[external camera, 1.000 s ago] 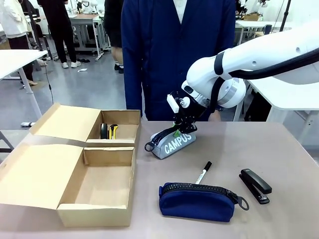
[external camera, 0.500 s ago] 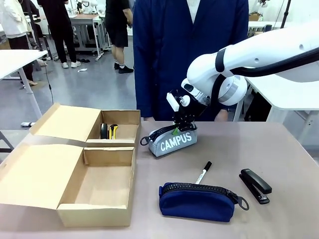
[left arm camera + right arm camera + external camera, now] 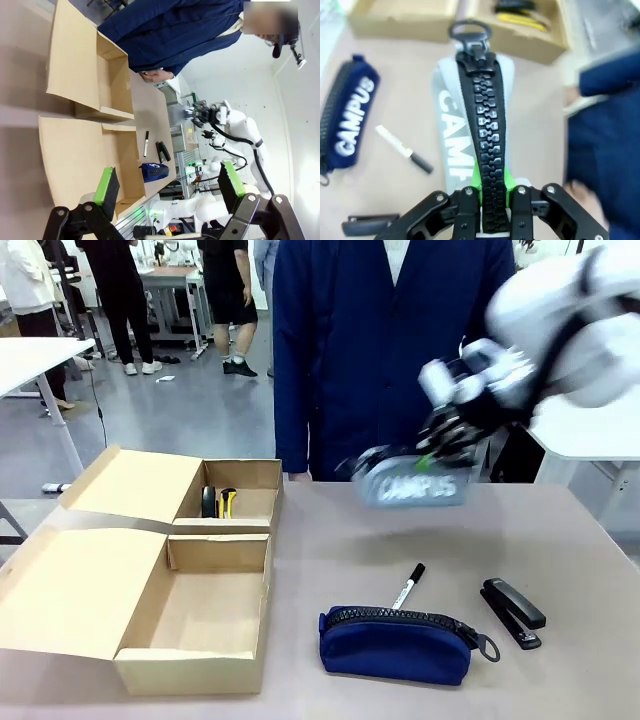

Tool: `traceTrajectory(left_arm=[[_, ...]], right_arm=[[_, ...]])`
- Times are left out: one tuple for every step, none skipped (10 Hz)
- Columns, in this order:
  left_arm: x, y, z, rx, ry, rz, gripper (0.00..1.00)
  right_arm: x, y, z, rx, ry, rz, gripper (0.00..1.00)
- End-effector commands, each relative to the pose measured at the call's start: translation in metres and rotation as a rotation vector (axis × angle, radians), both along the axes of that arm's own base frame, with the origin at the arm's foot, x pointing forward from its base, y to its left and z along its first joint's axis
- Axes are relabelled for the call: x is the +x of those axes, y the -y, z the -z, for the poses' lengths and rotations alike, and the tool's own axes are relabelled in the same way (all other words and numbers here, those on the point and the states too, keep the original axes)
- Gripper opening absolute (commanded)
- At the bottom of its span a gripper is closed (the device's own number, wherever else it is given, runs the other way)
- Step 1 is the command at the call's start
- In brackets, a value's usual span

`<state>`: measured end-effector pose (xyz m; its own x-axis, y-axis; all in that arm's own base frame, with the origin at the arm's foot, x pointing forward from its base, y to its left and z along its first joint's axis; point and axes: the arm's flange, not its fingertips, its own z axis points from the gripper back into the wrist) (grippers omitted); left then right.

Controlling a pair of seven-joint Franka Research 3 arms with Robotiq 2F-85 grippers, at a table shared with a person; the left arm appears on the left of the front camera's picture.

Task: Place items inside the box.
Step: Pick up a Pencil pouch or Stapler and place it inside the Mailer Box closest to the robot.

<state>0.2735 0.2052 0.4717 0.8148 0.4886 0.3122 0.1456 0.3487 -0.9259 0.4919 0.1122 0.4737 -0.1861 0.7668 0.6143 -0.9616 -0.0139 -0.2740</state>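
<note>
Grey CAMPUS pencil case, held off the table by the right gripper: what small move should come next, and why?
Probably carry it left, over the box. The right gripper is shut on the pencil case, which hangs clear of the table to the right of the box, whose flap lids lie open.

We see the case (image 3: 418, 486) and the right gripper (image 3: 447, 443) only as a smear above the table's far edge, the jaws unreadable there. The box (image 3: 190, 670) wall hides the lower parts of a black roll-like object (image 3: 208, 503) and a tool (image 3: 228, 502). Its left flap and, at the right wrist, the pouch (image 3: 350, 115) run off the picture's left edge.
</note>
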Motion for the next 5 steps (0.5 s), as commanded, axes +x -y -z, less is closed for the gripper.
traceTrajectory(left_arm=[[0.001, 0.001, 0.000, -0.015, 0.033, -0.001, 1.00], [0.001, 0.001, 0.000, -0.015, 0.033, -0.001, 1.00], [0.001, 0.001, 0.000, -0.015, 0.033, -0.001, 1.00], [0.001, 0.001, 0.000, -0.015, 0.033, -0.001, 1.00], [0.001, 0.001, 0.000, -0.015, 0.033, -0.001, 1.00]], right_arm=[[-0.089, 0.101, -0.030, 0.090, 0.055, 0.270, 0.00], [-0.122, 0.143, -0.036, 0.174, 0.034, 0.397, 0.00], [-0.157, 0.183, -0.037, 0.227, 0.038, 0.553, 0.00], [-0.183, 0.217, -0.032, 0.298, -0.013, 0.663, 0.00], [-0.205, 0.252, -0.022, 0.364, -0.086, 0.789, 0.00]])
